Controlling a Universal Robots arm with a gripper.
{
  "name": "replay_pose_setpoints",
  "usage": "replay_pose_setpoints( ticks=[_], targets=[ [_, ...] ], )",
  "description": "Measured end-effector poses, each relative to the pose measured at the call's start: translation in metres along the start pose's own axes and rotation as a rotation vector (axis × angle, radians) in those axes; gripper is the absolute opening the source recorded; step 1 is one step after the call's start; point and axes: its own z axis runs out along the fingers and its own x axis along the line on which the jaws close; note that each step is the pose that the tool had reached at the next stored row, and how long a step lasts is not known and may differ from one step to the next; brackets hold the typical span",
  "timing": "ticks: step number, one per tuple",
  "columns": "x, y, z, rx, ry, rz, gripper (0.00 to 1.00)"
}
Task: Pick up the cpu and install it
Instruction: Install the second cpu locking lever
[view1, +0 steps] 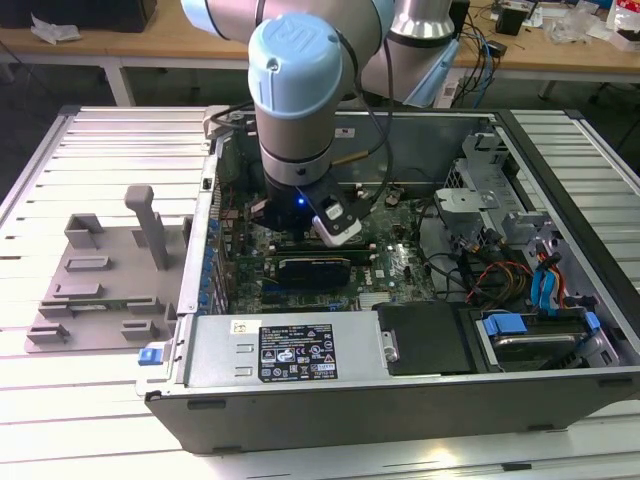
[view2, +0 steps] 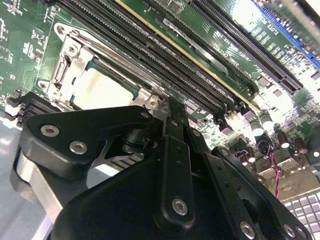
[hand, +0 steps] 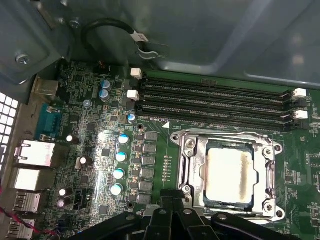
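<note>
Pale grey, tubular arm (view1: 295, 110) with a light-blue round cap on the nearest joint, the cap carrying a raised emblem. Further grey and blue joint housings behind it. Black cable (view1: 372, 100) looped down along the wrist. Below the joint, a dark collar with a small blue light, plus a white-and-black camera block (view1: 338, 222) clipped at an angle. In both wrist views, matte black gripper (view2: 165, 150) linkages, flat bars pinned by silver screws, brushed metal plate beneath.

Silver-grey cpu (hand: 228, 176) with dark-smudged top, green motherboard (hand: 90, 150), black memory slots (hand: 215, 105), grey fixture plate (view1: 100, 285), pale-blue arm joint cap (view1: 295, 60).
</note>
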Motion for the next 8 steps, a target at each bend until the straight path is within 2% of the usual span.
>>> replay_pose_setpoints(
  ticks=[3,8],
  targets=[
    [0.0001,-0.0002,0.0003,0.0005,0.0002,0.0,0.11],
    [-0.0011,0.0042,-0.0179,0.0004,0.0,0.0,0.11]
  ],
)
